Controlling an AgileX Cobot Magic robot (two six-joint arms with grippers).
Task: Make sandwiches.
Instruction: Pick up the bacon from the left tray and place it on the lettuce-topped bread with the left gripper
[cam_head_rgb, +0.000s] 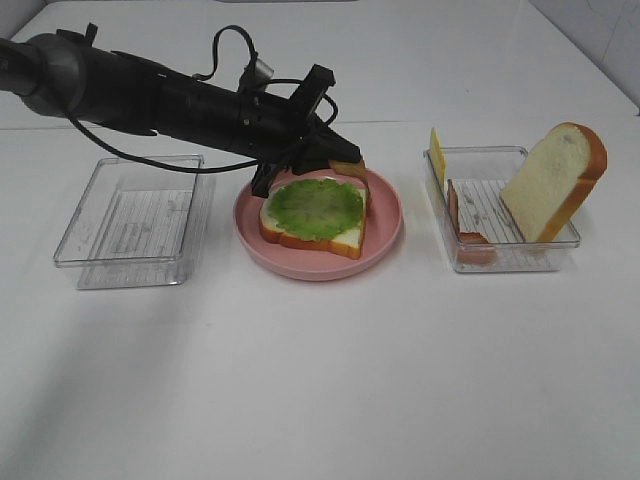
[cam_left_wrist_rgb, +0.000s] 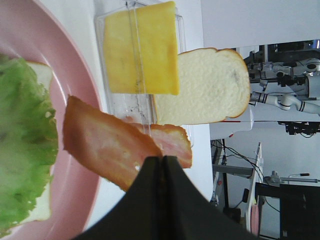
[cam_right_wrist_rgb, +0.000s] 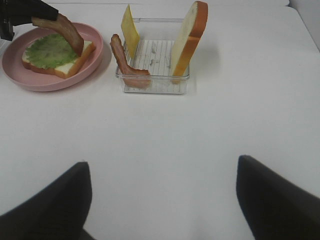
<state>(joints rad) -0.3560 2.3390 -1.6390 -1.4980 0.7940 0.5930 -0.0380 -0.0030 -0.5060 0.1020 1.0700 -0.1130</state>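
Entry 1: left end effector (cam_left_wrist_rgb: 161, 161) clamped on bacon strip (cam_left_wrist_rgb: 107, 142), at 1 o'clock of lettuce-topped bread (cam_head_rgb: 315, 215) on plate (cam_head_rgb: 385, 238); grip plain in all three views.
Entry 2: right end effector (cam_right_wrist_rgb: 162, 192) gaping, empty; appears in right wrist view alone.

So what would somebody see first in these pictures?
The black left gripper pinches a brown bacon strip above the pink plate in the middle. On the plate lies a bottom bread slice covered with bright green lettuce. To the right, a second bread slice stands tilted in a clear tray, near a yellow cheese slice.
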